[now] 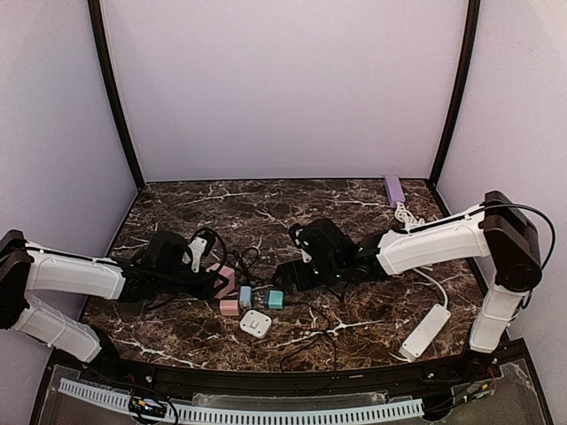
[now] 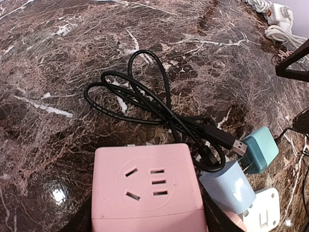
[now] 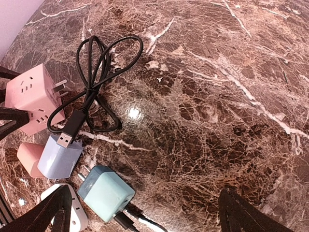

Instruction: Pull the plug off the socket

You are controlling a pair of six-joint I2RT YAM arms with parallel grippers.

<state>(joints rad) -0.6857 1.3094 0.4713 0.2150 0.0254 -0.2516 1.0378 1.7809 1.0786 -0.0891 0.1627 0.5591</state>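
The left gripper (image 1: 211, 282) has its jaws opening around the pink socket (image 3: 33, 96), which sits left of centre on the marble table (image 1: 354, 204). The right gripper (image 3: 145, 205) is spread wide. The teal plug (image 3: 106, 193) lies loose on the table below its fingers, apart from the socket.

Dark marble worktop (image 1: 266, 208), white veins. Left of centre: pink socket (image 2: 145, 188). Black USB cable (image 2: 166, 114) lies looped just behind it, w/ its USB end by the pale-blue charger (image 3: 60, 157). Teal charger (image 3: 106, 192) just beside the blue one, small pink block (image 3: 29, 158) on its other side. White adapter (image 1: 255, 323) sits nearest the front edge. Right front: white power strip (image 1: 425, 330), at an angle. Far right corner: purple block (image 1: 393, 189), w/ white cord (image 1: 406, 217) bunched near it.
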